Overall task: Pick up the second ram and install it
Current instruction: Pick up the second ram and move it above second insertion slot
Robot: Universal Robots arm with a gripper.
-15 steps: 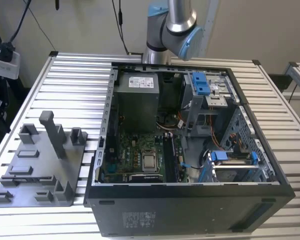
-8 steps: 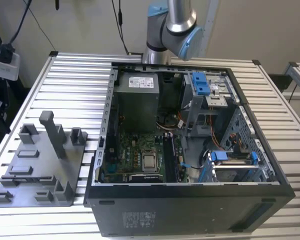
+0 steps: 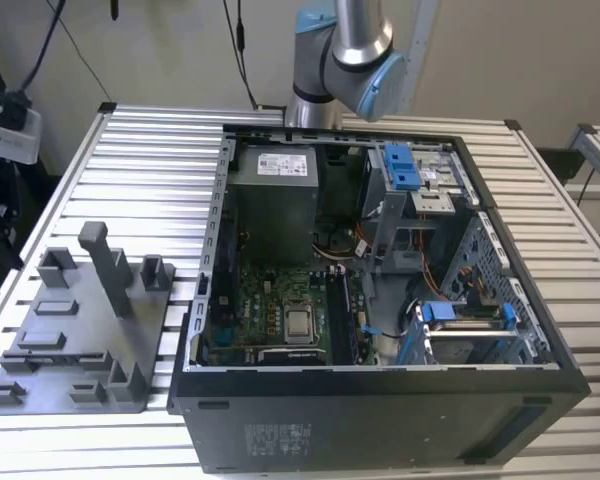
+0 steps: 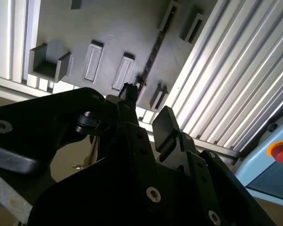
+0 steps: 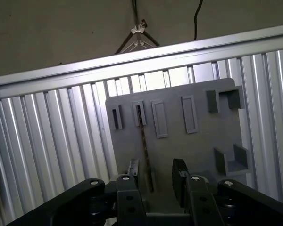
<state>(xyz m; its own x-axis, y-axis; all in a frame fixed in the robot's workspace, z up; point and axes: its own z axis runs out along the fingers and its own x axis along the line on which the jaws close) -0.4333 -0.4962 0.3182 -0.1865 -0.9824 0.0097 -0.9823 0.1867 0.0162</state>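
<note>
The second ram [image 5: 145,146] is a thin dark stick seen edge-on, rising from a slot in the grey holder plate [image 5: 188,155]. My gripper [image 5: 155,170] hangs high above the plate, open. The stick's line runs up between the two black fingers, closer to one finger [image 5: 133,168] than to the other, and touches neither. In the second wrist view the same ram [image 4: 154,49] stands on the plate beyond my open gripper [image 4: 147,104]. In the exterior view the holder plate [image 3: 80,340] lies at the left, with a tall narrow upright [image 3: 110,270] on it; I cannot tell whether that is the ram.
The open computer case [image 3: 380,400] lies on the slatted metal table [image 3: 150,170], with its motherboard [image 3: 280,310] exposed and blue drive-bay clips [image 3: 402,165] inside. Low grey blocks [image 5: 231,160] stand on the holder plate. The arm's base joint [image 3: 345,50] rises behind the case.
</note>
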